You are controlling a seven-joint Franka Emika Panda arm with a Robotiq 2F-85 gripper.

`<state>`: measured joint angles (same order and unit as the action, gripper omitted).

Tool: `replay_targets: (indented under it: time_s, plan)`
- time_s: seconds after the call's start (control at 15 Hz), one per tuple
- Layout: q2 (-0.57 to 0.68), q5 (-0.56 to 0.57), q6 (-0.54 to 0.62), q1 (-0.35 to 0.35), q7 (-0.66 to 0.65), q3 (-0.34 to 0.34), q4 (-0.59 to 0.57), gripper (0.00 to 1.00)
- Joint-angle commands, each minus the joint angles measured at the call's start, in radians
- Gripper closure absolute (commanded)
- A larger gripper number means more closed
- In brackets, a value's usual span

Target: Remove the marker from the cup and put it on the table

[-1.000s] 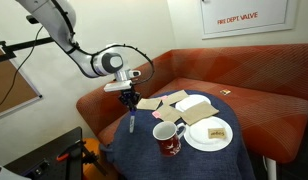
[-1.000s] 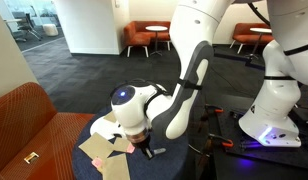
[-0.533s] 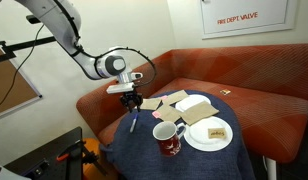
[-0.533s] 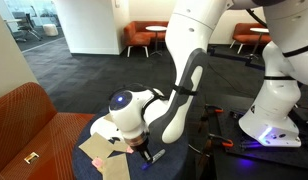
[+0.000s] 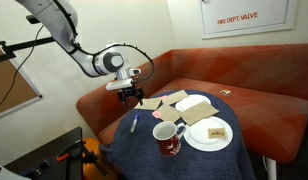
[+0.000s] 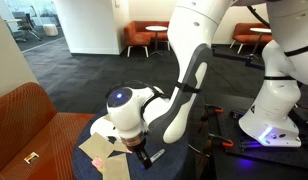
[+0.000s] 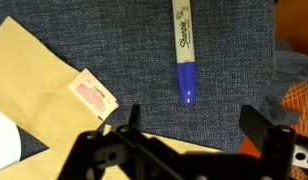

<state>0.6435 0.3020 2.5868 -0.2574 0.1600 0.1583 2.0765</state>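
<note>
The marker lies flat on the table's dark blue cloth, its blue cap end pointing toward my gripper. The gripper hovers just above it, open, with nothing between its fingers. In an exterior view the marker rests near the table edge, directly below the gripper. The dark red cup stands upright to the marker's right, apart from it. From the opposite side, the gripper shows below the arm's wrist.
A white plate with a brown item stands beside the cup. Tan envelopes lie at the back of the table, one of them close to the gripper. The red-orange sofa wraps behind the table.
The gripper was shut on the marker, holding it tilted over the table. It has opened and risen a little, and the marker now lies flat on the cloth.
</note>
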Motion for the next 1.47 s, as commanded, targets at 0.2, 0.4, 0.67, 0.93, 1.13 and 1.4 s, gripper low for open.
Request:
replay_targets:
  time_s: [0.2,0.4,0.67,0.93,1.13,1.4]
  plan:
    - [-0.197,0.024,0.089,-0.038,-0.092,-0.031,0.155,0.0]
    - [-0.29,0.036,0.13,-0.048,-0.141,-0.045,0.226,0.0]
    - [-0.41,0.057,0.174,-0.041,-0.176,-0.049,0.317,0.0]
    - [-0.514,0.068,0.206,-0.029,-0.195,-0.048,0.391,0.0]
    - [-0.574,0.077,0.218,-0.018,-0.208,-0.043,0.431,0.0]
    - [-0.628,0.096,0.237,-0.026,-0.239,-0.058,0.472,0.0]
